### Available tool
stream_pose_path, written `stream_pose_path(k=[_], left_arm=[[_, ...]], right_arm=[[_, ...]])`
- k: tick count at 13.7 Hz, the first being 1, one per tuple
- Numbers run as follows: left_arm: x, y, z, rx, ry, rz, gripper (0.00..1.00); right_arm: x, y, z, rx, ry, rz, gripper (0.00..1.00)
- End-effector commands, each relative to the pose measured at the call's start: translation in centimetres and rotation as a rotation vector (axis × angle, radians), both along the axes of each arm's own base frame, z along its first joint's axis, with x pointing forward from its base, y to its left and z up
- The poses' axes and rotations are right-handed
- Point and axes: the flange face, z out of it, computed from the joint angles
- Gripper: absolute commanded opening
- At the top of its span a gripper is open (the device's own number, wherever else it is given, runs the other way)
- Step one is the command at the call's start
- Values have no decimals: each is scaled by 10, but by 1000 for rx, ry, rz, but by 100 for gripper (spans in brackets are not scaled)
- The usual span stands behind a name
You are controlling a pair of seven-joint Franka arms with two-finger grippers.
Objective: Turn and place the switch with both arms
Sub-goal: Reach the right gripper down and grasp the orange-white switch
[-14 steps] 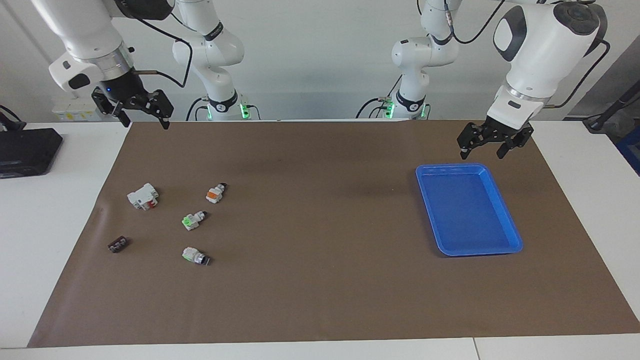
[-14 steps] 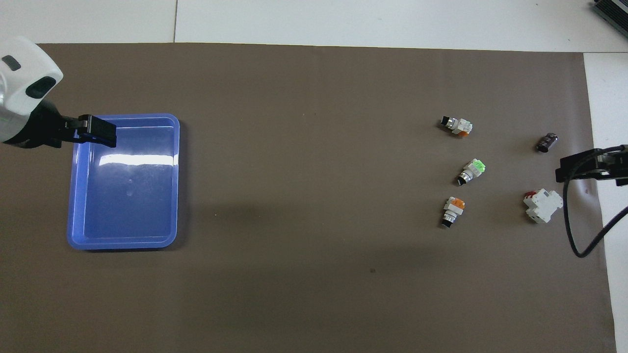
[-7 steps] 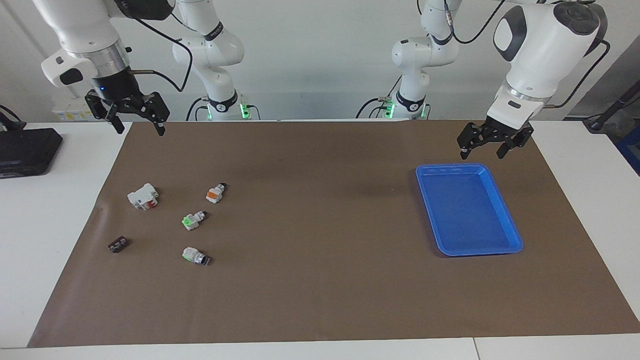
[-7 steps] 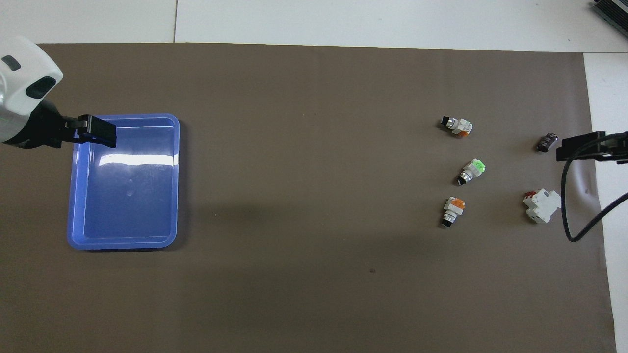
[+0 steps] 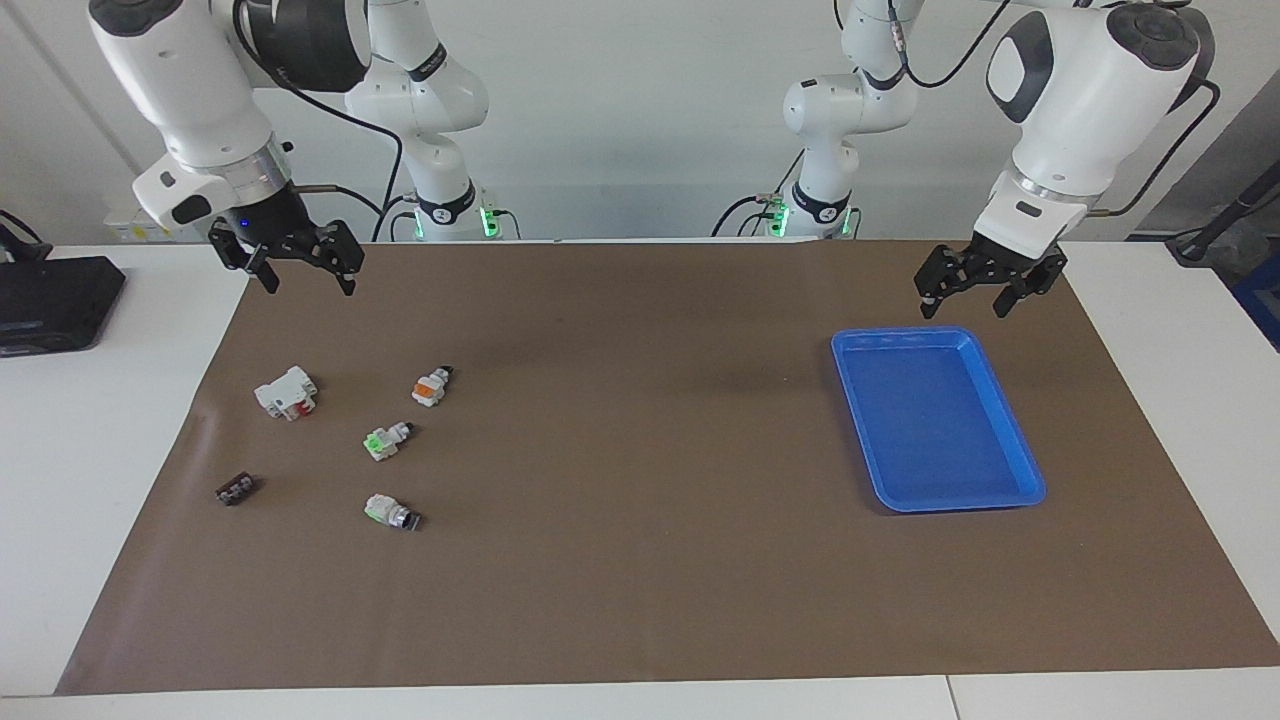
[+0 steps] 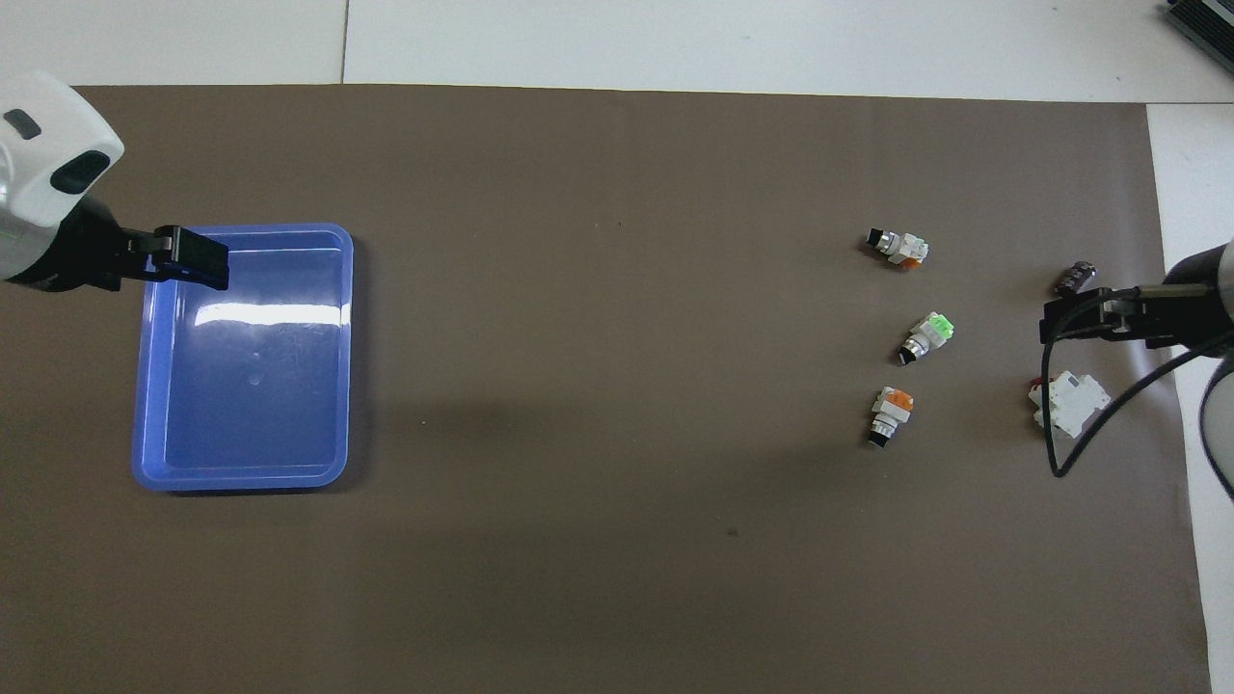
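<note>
My right gripper [image 5: 308,280], wide open and empty over the tabletop [image 5: 640,600], is the one closer to the switch [image 5: 432,386], which lies at its four o'clock in the facing view, black end toward one o'clock, while my open, empty left gripper [image 5: 965,298] waits over the blue tray [image 5: 1022,470].

I saw the orange switch [image 5: 432,386] standing apart, a green switch [image 5: 386,440] its nearest obstacle, with open desk [image 5: 640,450] toward the tray [image 5: 1000,400].
</note>
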Motion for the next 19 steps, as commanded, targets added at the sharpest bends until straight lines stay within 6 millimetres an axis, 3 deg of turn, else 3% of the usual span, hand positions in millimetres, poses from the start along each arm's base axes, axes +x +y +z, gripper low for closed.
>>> stream_pose_path(k=[1,4,6,9,12,14,19], left_arm=[[-8,2,2,3,-1,6,100],[-8,2,2,3,-1,6,100],[-8,2,2,3,-1,6,100],[-8,2,2,3,-1,6,100],[-8,2,2,3,-1,6,100],[-8,2,2,3,-1,6,100],[-8,2,2,3,-1,6,100]], right_arm=[[1,26,-63,-1,-13,-136,100],[10,53,-112,-7,2,-332,100],[3,68,-150,-21,43,-417,100],[-8,68,-210,-10,26,-554,100],[-24,61,-251,-11,32,-564,100],[-31,57,-269,-7,25,-568,100],[-38,56,-273,-11,37,-568,100]])
